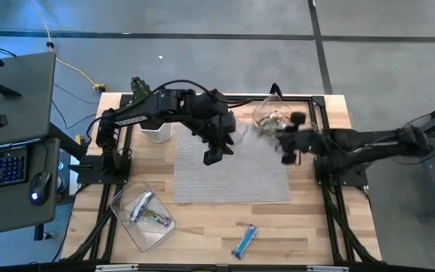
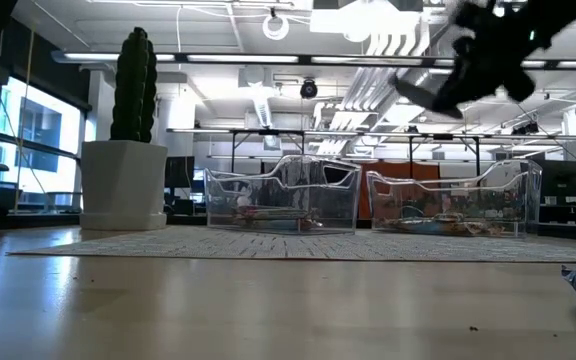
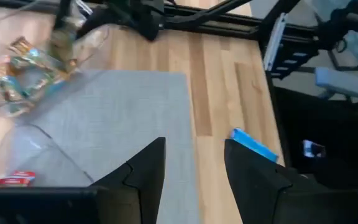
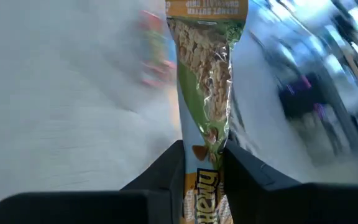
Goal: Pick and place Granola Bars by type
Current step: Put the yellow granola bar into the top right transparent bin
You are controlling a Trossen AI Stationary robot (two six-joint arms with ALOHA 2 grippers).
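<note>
Nearest you, a blue bar (image 1: 245, 241) is lying alone on the bare wood at the near edge of the worktop (image 1: 308, 219), its long axis running near-left to far-right, and to its left a clear tray (image 1: 123, 219) is holding a few bars (image 1: 148, 211) in silver and green-gold wrappers. Farther in, over the grey mat (image 1: 232, 174), your left tool (image 3: 194, 163) is hanging with its fingers parted and nothing between them; from there the blue bar is lying toward the near right, showing in the left wrist view just beyond one fingertip, and this arm looks the better placed to reach it, though you would be turning the wrist to cross the fingers over the bar's short side. At the right edge of the mat your right tool (image 4: 202, 155) is pinching a green-gold bar (image 4: 205, 74) by one end, the bar's long axis running straight out from the fingers, so you are carrying it endwise. At the far edge, just beyond that tool, a second clear tray (image 1: 266, 113) is holding more bars in mixed wrappers, and the carried bar probably belongs in one of the three trays; which type goes where I cannot tell. Its wrapper is showing oat clusters and orange bands with lettering, but no brand is reading clearly. A white pot with a cactus (image 2: 133, 85) is standing at the far left.
</note>
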